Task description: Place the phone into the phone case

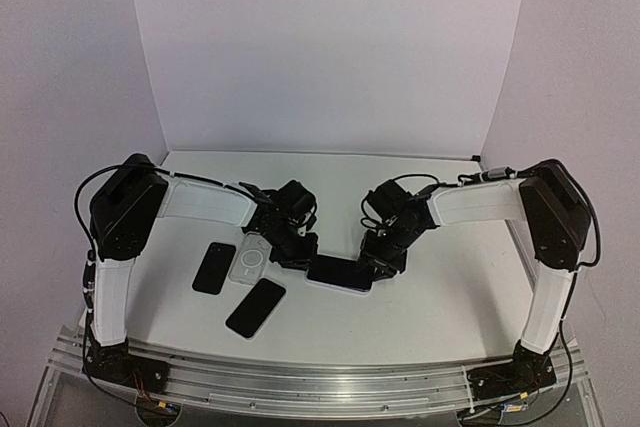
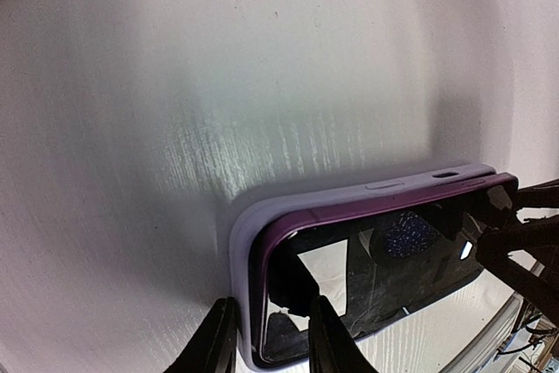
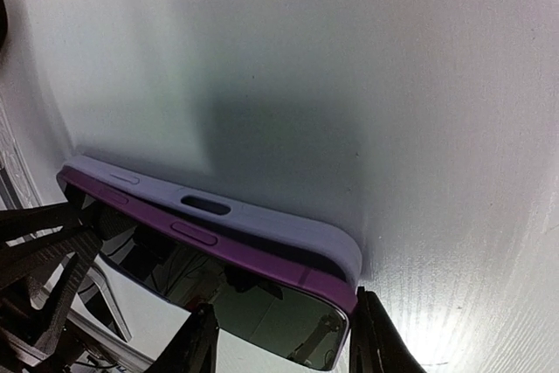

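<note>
Filling the overhead view, a matte white table (image 1: 440, 297), backed by plain white panels (image 1: 320, 47) and fronted by a ribbed aluminium rail (image 1: 320, 382). Bolted at the near edge, the left arm (image 1: 125, 247) and the right arm (image 1: 550, 247), white shells over black joints, both bent inward toward table centre.

Midway between the arms, face up, the phone (image 1: 340, 273): a flat slab of glossy black glass with rounded corners and a metallic purple frame. Under and around it, the phone case (image 2: 349, 194), matte lavender and soft-looking. In both wrist views one long case wall showing beside the purple frame, with the phone riding high along that side rather than flush. Moulded into that wall, a raised button bump and an oval cut-out; on the purple frame, a slim pill-shaped button.

Left of centre, a black handset (image 1: 213, 267) just beside a clear case (image 1: 250, 259) bearing a pale ring on its back. Nearer the rail, a second black handset (image 1: 255, 307), lying at a slant.

At the phone's left end, the left gripper (image 2: 271, 342), black fingers (image 2: 217, 338) narrowly parted astride one corner, one outside the lavender wall, the other over the glass; pinching or merely close, cannot tell. At the opposite end, the right gripper (image 3: 284, 347), fingers (image 3: 196, 342) wider apart, flanking the phone's corner; contact with phone or case cannot be told.
</note>
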You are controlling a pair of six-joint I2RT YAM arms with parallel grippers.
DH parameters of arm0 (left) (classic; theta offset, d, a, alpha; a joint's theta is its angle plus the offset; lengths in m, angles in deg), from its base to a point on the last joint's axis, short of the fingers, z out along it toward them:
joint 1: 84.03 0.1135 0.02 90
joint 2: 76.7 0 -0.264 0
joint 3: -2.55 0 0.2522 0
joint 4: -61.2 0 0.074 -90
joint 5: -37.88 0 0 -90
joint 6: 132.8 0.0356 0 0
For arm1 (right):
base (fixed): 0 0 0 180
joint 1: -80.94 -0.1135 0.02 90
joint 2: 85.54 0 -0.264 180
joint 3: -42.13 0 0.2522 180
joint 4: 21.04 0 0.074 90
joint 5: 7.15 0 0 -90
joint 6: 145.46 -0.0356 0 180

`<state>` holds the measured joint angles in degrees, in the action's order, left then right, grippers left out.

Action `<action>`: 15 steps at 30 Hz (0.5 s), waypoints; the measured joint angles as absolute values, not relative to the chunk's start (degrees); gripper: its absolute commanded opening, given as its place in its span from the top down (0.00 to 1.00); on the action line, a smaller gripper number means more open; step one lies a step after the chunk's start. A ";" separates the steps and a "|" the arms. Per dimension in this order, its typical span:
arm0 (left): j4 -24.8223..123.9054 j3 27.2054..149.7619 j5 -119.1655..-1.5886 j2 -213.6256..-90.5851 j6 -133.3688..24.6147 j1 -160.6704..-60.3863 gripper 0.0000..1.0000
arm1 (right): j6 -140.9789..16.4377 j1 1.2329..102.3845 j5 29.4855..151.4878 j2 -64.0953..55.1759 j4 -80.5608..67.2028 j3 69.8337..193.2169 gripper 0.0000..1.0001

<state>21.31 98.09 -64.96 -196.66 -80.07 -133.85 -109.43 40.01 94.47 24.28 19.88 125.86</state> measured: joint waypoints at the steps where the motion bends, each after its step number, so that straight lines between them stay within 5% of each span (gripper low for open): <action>1: 21.31 98.08 -64.96 -196.66 -80.07 -133.85 0.73 | -109.35 39.94 94.10 24.28 20.20 126.09 0.60; 15: 21.38 98.07 -65.26 -196.66 -80.12 -133.85 0.71 | -106.93 39.63 89.77 24.72 26.09 131.29 0.66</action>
<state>21.38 98.07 -65.26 -196.66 -80.12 -133.85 -106.93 39.63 89.77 24.72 26.09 131.29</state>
